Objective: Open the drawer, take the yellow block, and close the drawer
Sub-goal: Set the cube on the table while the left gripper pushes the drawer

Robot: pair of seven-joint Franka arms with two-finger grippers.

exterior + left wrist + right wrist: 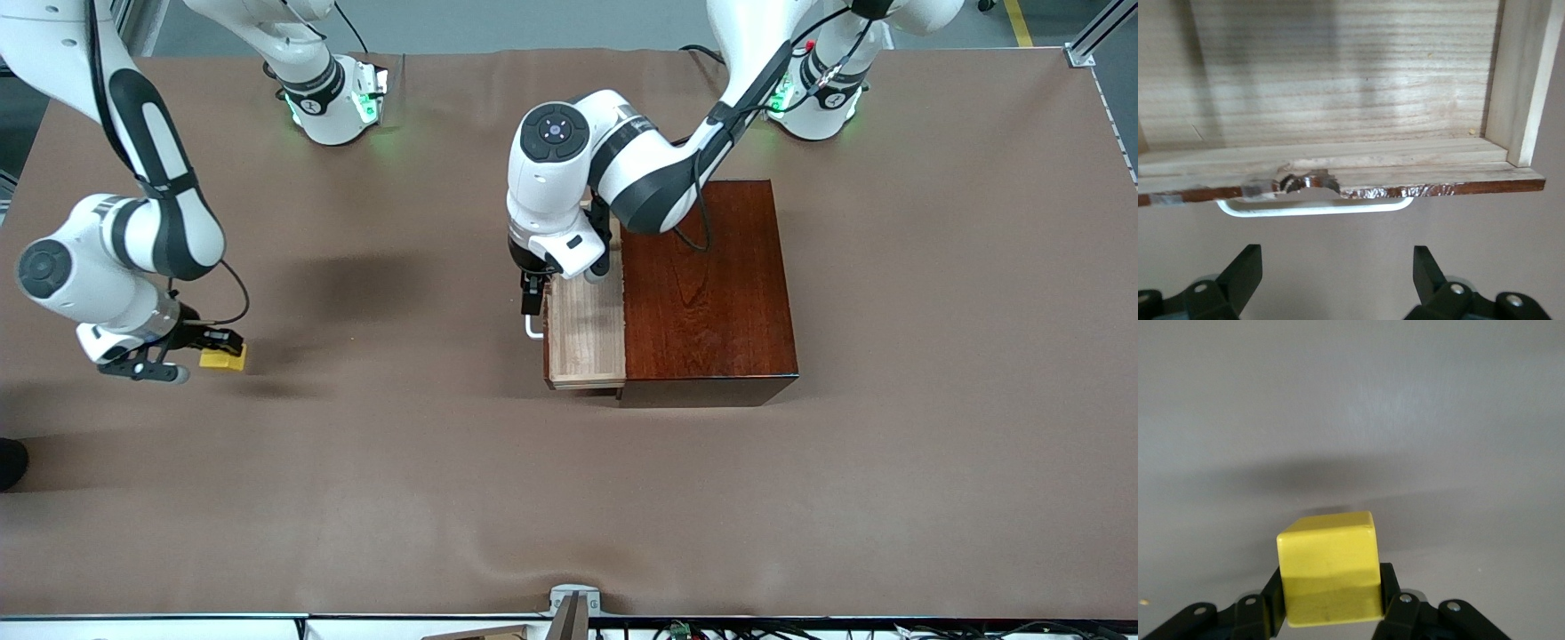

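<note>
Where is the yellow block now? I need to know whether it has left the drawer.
The yellow block is out of the drawer, clamped in the right gripper over bare table near the right arm's end.

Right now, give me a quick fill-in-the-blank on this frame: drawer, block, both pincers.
1. The drawer stands ___, its tray bare.
2. The right pincer is shut on the ___ block.
3. The left pincer, by the white handle, has its fingers ___.
4. The drawer sits in a dark ___ box.

Missing: open; yellow; open; wooden
</note>
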